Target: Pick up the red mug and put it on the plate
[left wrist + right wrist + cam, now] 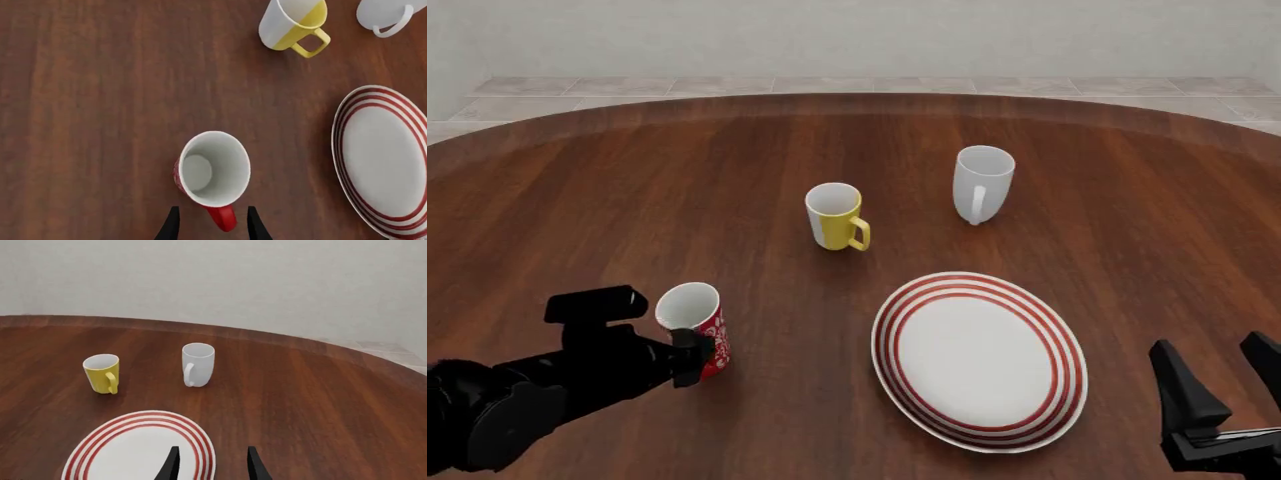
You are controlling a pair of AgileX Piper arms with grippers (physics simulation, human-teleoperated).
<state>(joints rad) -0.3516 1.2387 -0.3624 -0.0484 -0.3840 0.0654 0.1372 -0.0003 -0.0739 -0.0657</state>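
- The left gripper (pixel 213 225) has its two dark fingers spread apart, one on each side of the red handle of the red mug (pixel 212 170). In the left wrist view a gap shows between each fingertip and the handle, so the jaws stand open around it and are not pressing on it.
- In the front view the left gripper (pixel 691 356) sits right against the red mug (pixel 698 328), low at the near left of the table (pixel 627 200).
- The red mug stands upright on the wood just ahead of the left fingertips, its white inside facing up and its handle pointing back toward the gripper.
- The plate (pixel 981 359) lies flat on the table to the right of the left gripper, apart from the red mug, with bare wood between them.
- Farther ahead of the left gripper and to its right stands the yellow mug (pixel 835 216), upright, handle toward the near side.
- Beyond that, farther right, stands the white mug (pixel 982 184), also upright and apart from the yellow one.
- The right gripper (pixel 1224 388) hangs at the near right, its fingers parted and nothing between them.
- In the right wrist view the plate (pixel 143 450) lies just ahead and left of the right gripper (pixel 213 465), with both plain mugs beyond it.
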